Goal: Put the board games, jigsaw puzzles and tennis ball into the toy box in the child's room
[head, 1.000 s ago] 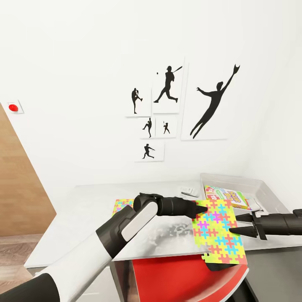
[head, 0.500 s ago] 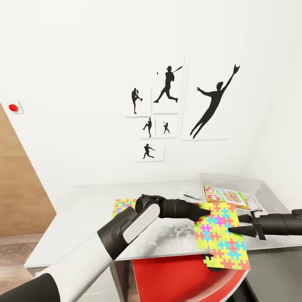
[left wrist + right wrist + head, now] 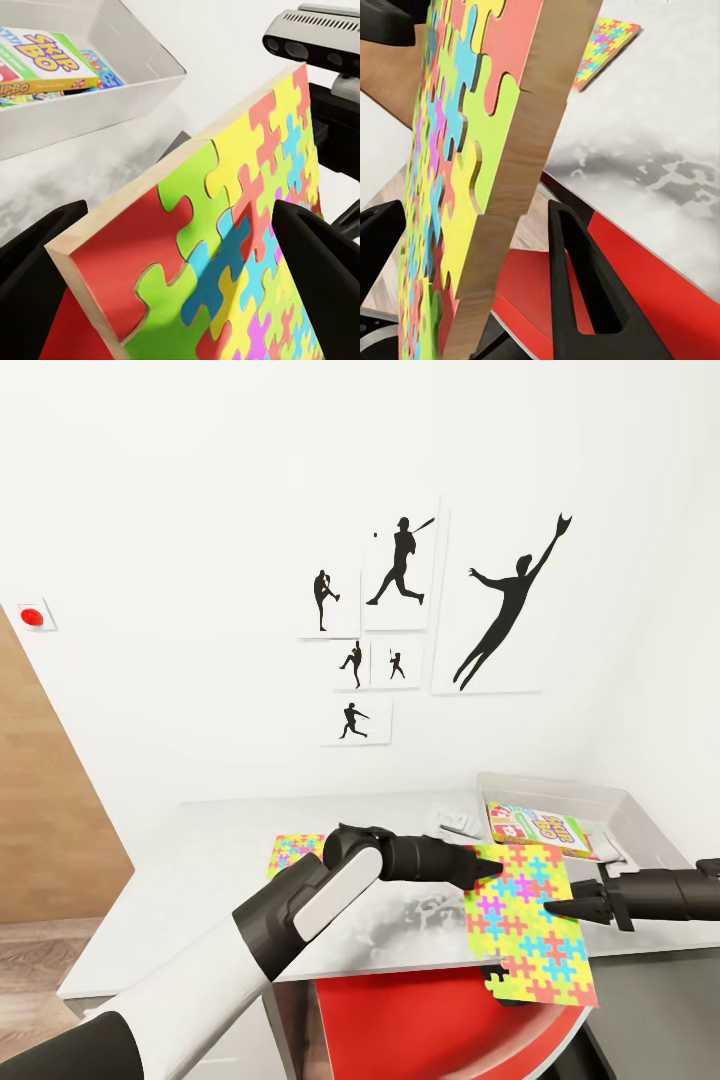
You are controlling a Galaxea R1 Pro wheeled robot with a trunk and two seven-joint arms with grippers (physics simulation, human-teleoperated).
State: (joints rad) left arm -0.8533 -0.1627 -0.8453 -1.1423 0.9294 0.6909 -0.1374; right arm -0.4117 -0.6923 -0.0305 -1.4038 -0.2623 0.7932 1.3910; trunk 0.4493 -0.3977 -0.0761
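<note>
Left tool (image 3: 487, 867) is clamped on the upper corner of the jigsaw puzzle (image 3: 525, 920); in the left wrist view the board edge sits between both fingers (image 3: 311, 285). Right tool (image 3: 560, 895) has closed in on the puzzle's far side edge, and the right wrist view shows the board (image 3: 480, 180) between its fingers (image 3: 585, 292), but contact isn't clear — can't tell if it's gripping or just bracketing.

Puzzle hangs tilted, off the surface (image 3: 200, 890), between the two tools, just short of the toy box (image 3: 640, 820), which lies beyond the left tool and to the right tool's far side.

Step looks like a handover or two-tool carry. To do it well: confirm the right tool's hold before the left lets go, keep the board level, lift it over the box wall and lay it flat on the SKIP-BO game (image 3: 540, 828).

Puzzle: thin rigid wood-edged board, bright multicolour interlocking pieces. A second puzzle (image 3: 295, 852) lies flat behind the left arm.
</note>
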